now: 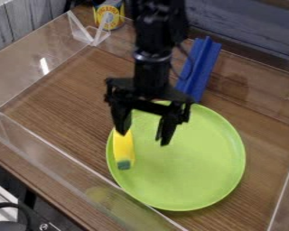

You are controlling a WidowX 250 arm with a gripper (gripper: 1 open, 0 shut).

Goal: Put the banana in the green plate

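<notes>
The yellow banana (122, 149) lies on the left rim of the lime-green plate (201, 171), its dark greenish tip toward the front. My black gripper (144, 124) points straight down with its jaws open, just above the banana's far end. The left finger (120, 117) hangs over the banana's upper tip, and the right finger (168, 129) hangs over the plate. Nothing is held between them.
A blue elongated block (198, 65) lies behind the plate. A yellow-labelled can (107, 15) stands at the back left. Clear plastic walls (39, 50) enclose the wooden table on the left and front.
</notes>
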